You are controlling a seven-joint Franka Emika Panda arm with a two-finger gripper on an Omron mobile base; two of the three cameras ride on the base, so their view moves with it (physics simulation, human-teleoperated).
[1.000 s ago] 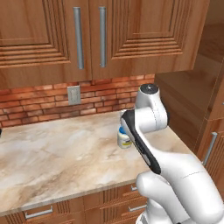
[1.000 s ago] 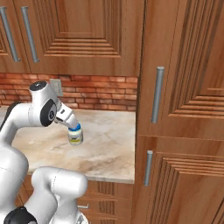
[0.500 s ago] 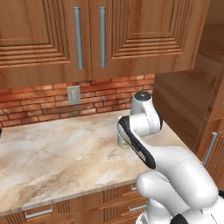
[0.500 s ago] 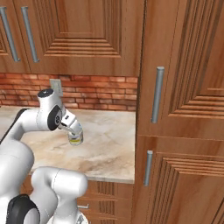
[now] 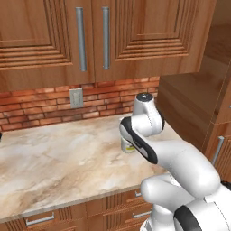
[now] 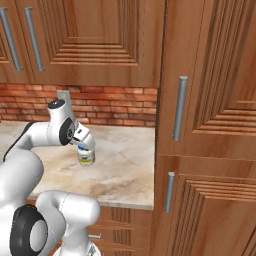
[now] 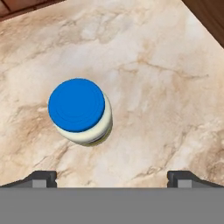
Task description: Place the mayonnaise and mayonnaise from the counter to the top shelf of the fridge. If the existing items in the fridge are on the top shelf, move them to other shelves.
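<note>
Gripper point(image 7: 112, 177) spread wide, holding nothing, poised above the counter point(image 7: 175, 87) and looking straight down. Two dark fingertips point(image 7: 41, 177) set far apart at the lower edge of the hand view, one on each side.

One jar point(image 7: 81, 111) below and ahead of the gripper, a little toward the left fingertip, upright on the counter, apart from both tips. One round blue lid point(image 7: 76, 105) facing up, creamy body showing under its lower rim. From the right base view, same jar point(image 6: 86, 156) directly under the hand, yellowish label band visible, lid mostly hidden by the hand. From the left base view, just a sliver of jar point(image 5: 127, 146) peeking out beside the arm.

Only one jar counted across the three views.

Behind the gripper's spot, one brick backsplash point(image 6: 115, 105) with one wall outlet point(image 5: 76, 97). Overhead, wooden cabinets point(image 5: 90, 36) with two steel bar handles point(image 5: 81, 38) side by side in the left base view. To the right of the jar, tall wooden panels point(image 6: 210, 125) with two more bar handles, one above the other.
</note>
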